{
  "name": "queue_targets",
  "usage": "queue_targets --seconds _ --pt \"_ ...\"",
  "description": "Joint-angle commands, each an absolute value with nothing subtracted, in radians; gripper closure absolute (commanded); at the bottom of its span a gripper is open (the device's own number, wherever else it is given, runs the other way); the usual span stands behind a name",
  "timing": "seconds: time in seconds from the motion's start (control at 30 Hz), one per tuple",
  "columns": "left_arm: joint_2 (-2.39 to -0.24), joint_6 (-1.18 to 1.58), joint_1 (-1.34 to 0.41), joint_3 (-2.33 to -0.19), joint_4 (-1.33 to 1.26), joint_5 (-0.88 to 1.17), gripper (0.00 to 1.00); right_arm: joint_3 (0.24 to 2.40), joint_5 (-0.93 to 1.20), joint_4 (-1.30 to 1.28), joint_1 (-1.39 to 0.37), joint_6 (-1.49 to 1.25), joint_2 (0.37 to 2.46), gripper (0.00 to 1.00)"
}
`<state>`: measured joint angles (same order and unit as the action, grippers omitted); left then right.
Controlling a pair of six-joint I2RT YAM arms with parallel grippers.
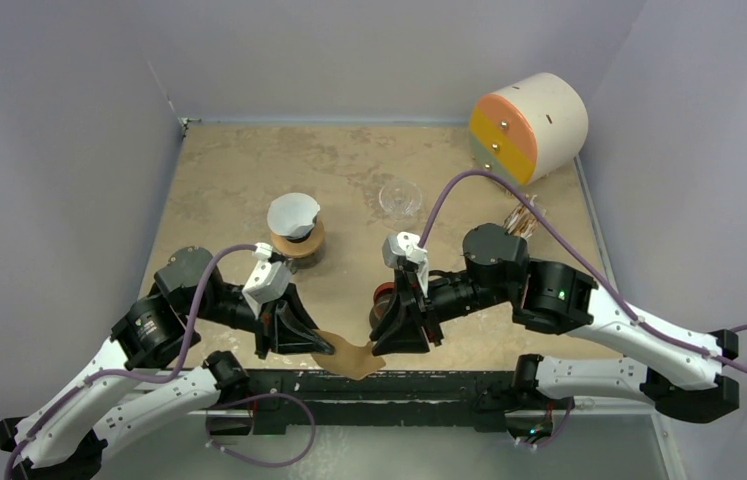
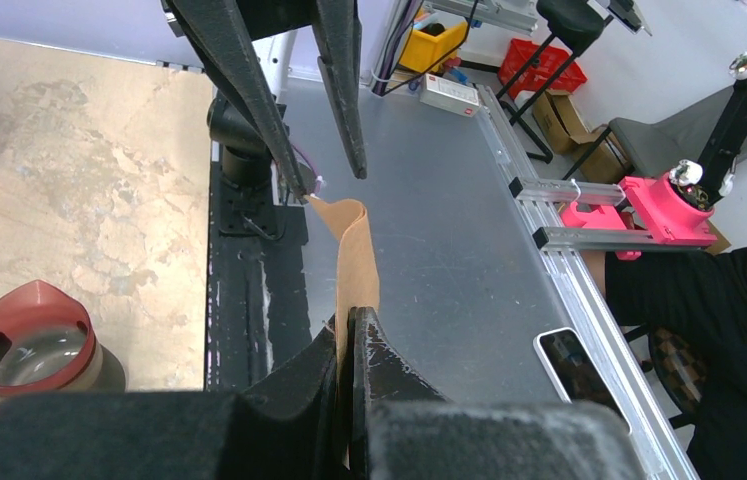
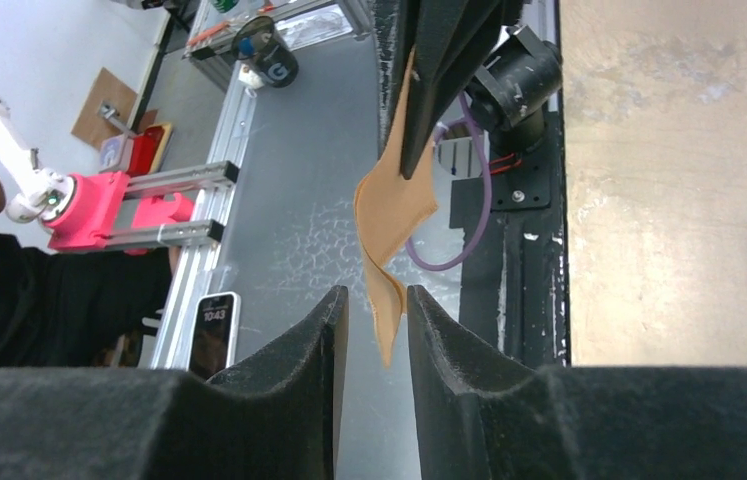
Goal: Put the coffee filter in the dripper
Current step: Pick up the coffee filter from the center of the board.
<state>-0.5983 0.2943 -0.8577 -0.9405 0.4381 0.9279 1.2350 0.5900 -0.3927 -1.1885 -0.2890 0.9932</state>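
Coffee filter [image 1: 349, 355]: brown paper, held in the air over the table's near edge, lower centre of the top view, between both grippers.
Left gripper [image 2: 351, 325]: fingers pressed together, pinching one end of the filter.
Right gripper [image 3: 377, 300]: fingers spread, filter's other edge in the gap; contact unclear.
Dripper [image 1: 293, 215]: bluish cone on a wooden ring [image 1: 301, 246], left of centre, well apart from the filter.
Surface: mottled tan tabletop [image 1: 249, 170]; glass cup [image 1: 399, 195] mid-table; drum [image 1: 531, 125] with orange, yellow and green face, upper right.
Room: plain grey walls [image 1: 59, 120] on three sides; grey metal bench [image 2: 429, 230] past the near edge, smartphone [image 3: 214, 325] lying on it.
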Motion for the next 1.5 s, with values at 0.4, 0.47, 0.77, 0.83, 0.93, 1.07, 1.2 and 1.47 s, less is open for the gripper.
queue_targets --seconds 0.4,0.47,0.77,0.83,0.93,1.07,1.2,1.47 --pt "-0.609 0.284 -0.854 -0.959 0.420 0.938 1.00 1.248 0.504 -0.406 -1.192 -0.272 0.957 0.66" --pt "-0.607 0.285 -0.854 -0.956 0.419 0.939 1.00 1.247 0.510 -0.399 -1.192 -0.271 0.957 0.67" --pt "-0.605 0.288 -0.854 -0.951 0.419 0.936 1.00 1.250 0.491 -0.406 -1.192 -0.259 0.936 0.67" --pt "-0.606 0.288 -0.855 -0.951 0.418 0.936 1.00 1.248 0.495 -0.401 -1.192 -0.259 0.927 0.66" --pt "-0.607 0.290 -0.855 -0.949 0.414 0.936 1.00 1.241 0.503 -0.388 -1.192 -0.264 0.910 0.65" --pt "-0.609 0.294 -0.854 -0.945 0.407 0.938 1.00 1.234 0.502 -0.385 -1.192 -0.272 0.899 0.62" --pt "-0.615 0.295 -0.855 -0.946 0.402 0.937 1.00 1.222 0.526 -0.384 -1.192 -0.276 0.920 0.62" --pt "-0.615 0.295 -0.854 -0.949 0.411 0.930 1.00 1.219 0.562 -0.372 -1.192 -0.277 0.967 0.65"
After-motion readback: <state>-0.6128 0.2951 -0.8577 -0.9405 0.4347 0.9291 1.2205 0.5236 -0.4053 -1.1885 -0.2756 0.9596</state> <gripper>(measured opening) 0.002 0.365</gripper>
